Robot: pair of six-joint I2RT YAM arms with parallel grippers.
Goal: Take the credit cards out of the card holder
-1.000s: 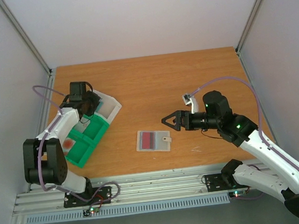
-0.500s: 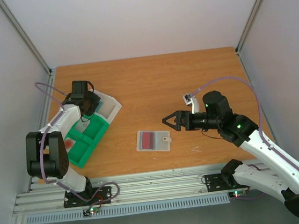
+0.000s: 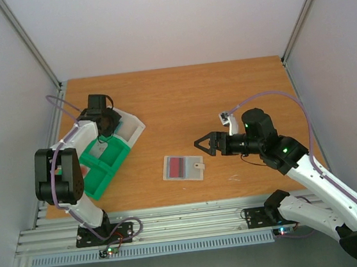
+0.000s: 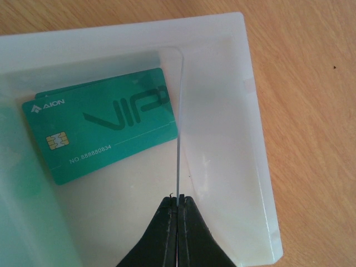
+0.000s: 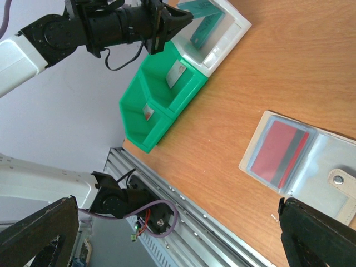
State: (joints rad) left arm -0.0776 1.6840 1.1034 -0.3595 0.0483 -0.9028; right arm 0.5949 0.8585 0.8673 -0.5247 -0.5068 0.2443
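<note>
Left gripper (image 4: 178, 203) clamped on thin card (image 4: 179, 139), edge-on, above clear box (image 4: 261, 167) holding teal card (image 4: 100, 130); step judged: depositing; next move: release into box; card holder (image 3: 183, 168) mid-table, red card (image 3: 177, 167) inside; right gripper (image 3: 200, 146) spread wide just beside it.

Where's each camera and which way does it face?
Top external: overhead, looking down on the table; both arms show.
Left wrist: on the left gripper, looking into the clear box; shut fingertips pinch a thin card.
Right wrist: on the right gripper, facing the left arm; open fingers show.
Shared: top and right wrist show the card holder.
</note>
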